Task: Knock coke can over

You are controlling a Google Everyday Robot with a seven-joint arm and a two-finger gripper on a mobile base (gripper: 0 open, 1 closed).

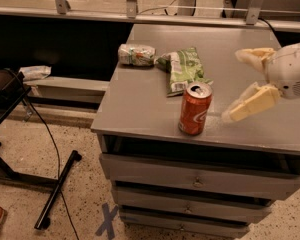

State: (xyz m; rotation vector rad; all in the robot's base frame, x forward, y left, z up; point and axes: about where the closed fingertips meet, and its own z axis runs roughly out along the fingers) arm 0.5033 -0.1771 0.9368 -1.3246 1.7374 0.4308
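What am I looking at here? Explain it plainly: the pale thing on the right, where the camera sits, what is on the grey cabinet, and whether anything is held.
The pale two-fingered part at the right is the robot arm's gripper. It hangs above the grey cabinet top, just right of the coke can, with its fingers spread, holding nothing and not touching the can. There is only one camera view, looking down on the cabinet from above; where the camera is mounted is not known. The coke can stands upright near the front edge. Behind it lies a green and white chip bag, and left of that a pale can on its side.
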